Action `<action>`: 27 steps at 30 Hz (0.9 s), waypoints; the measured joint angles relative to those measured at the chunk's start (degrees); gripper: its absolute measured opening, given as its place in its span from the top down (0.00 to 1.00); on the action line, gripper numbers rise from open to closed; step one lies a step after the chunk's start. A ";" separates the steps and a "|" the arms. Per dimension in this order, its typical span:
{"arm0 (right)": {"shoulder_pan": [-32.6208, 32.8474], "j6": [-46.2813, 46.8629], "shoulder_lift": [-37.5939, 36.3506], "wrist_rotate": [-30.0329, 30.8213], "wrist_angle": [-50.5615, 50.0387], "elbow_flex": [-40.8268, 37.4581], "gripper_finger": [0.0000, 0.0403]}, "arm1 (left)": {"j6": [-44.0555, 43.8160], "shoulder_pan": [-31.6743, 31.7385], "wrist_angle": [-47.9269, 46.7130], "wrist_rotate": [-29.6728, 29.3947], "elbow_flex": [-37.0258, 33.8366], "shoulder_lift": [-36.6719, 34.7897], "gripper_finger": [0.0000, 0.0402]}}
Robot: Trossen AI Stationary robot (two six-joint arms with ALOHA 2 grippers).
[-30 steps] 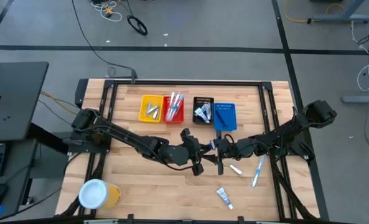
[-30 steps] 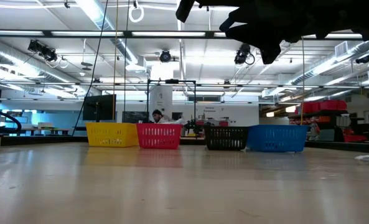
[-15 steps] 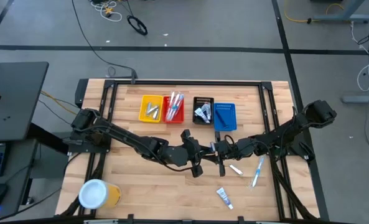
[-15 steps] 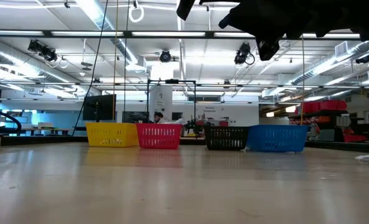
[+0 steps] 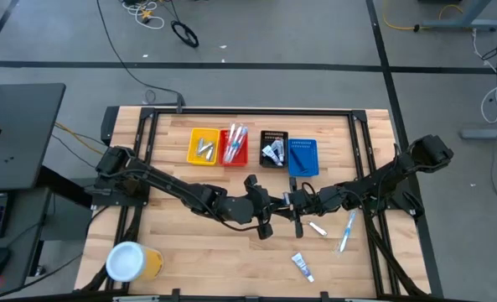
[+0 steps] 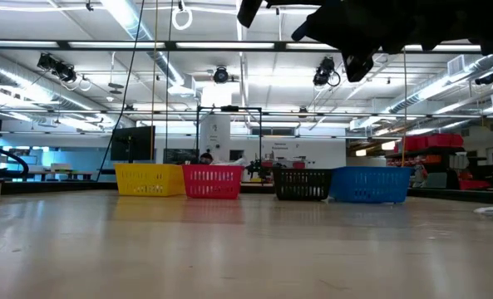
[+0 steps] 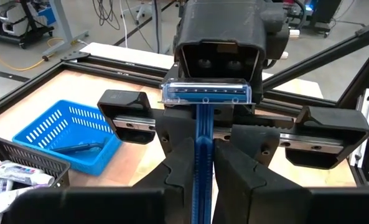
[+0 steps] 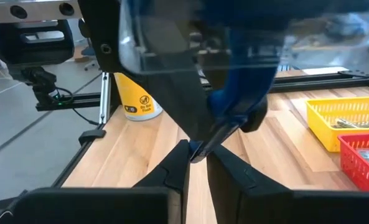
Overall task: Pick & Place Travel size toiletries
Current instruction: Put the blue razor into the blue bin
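Observation:
A blue razor with a clear cap on its head hangs above the middle of the table, between my two grippers. My left gripper reaches in from the table's left and is shut on it. My right gripper faces it from the right, also shut on it. On the table below lie a nail clipper, a toothbrush and a tube, each flat on its side. My left gripper pinches the razor's blue handle between its two fingers, coming nearly level from the table's left, with the fingers along the handle. The razor is lifted clear of the table, its capped head toward the right gripper. My right gripper pinches the same blue handle between its fingertips, coming nearly level from the table's right, with the fingers along the handle. The capped head stands above its fingers, close to its wrist.
Yellow, red, black and blue bins stand in a row at the far side, with small items inside. A yellow cup with a white lid stands at the near left. Bare wood lies between.
My right gripper has shut on the razor's handle; in the low view its fingers have drawn together. Both arms have stayed where they were, and the razor has kept its place above the table.

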 joint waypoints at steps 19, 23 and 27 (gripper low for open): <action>0.02 5.35 -0.02 3.82 -5.21 0.04 0.88 | -0.59 0.00 -6.39 -0.42 -0.17 0.11 0.69; 0.02 9.08 -0.02 8.64 -10.10 0.04 0.88 | -2.44 0.00 -10.71 -1.58 -0.15 0.11 0.69; 0.00 10.98 -0.80 12.81 -15.66 0.04 0.88 | -4.89 0.02 -17.21 -2.39 -0.15 0.11 0.69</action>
